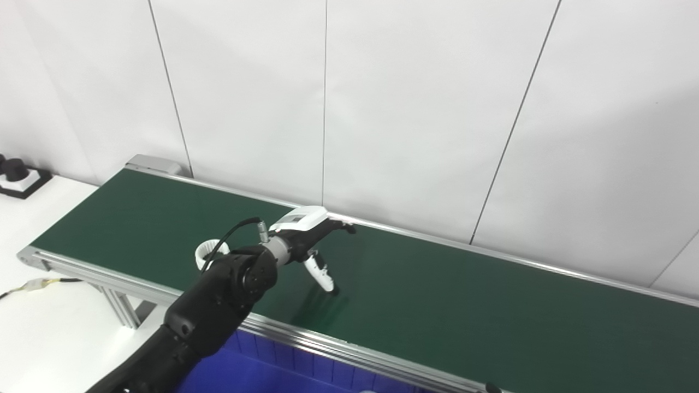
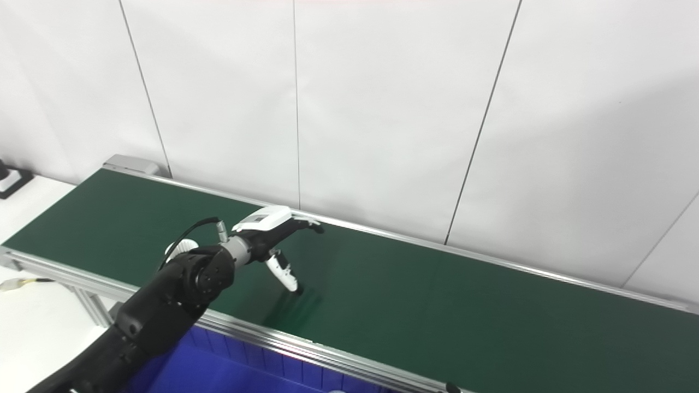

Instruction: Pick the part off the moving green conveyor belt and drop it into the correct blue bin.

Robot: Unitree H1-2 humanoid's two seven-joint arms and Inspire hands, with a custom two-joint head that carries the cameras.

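My left hand [image 1: 314,240] reaches out over the green conveyor belt [image 1: 464,305]. Its fingers stretch toward the far rail and the thumb points down at the belt, so it is open and holds nothing. A white ring-shaped part [image 1: 209,250] lies on the belt to the left of the hand, behind my wrist and partly hidden by the forearm. It also shows in the right eye view [image 2: 175,249]. My right hand is not in view.
A blue bin [image 1: 262,371] sits below the belt's near rail [image 1: 338,349]. A white table [image 1: 49,327] lies at the left, with a black and white object [image 1: 19,177] at its far edge and a cable [image 1: 38,284]. A white panel wall stands behind the belt.
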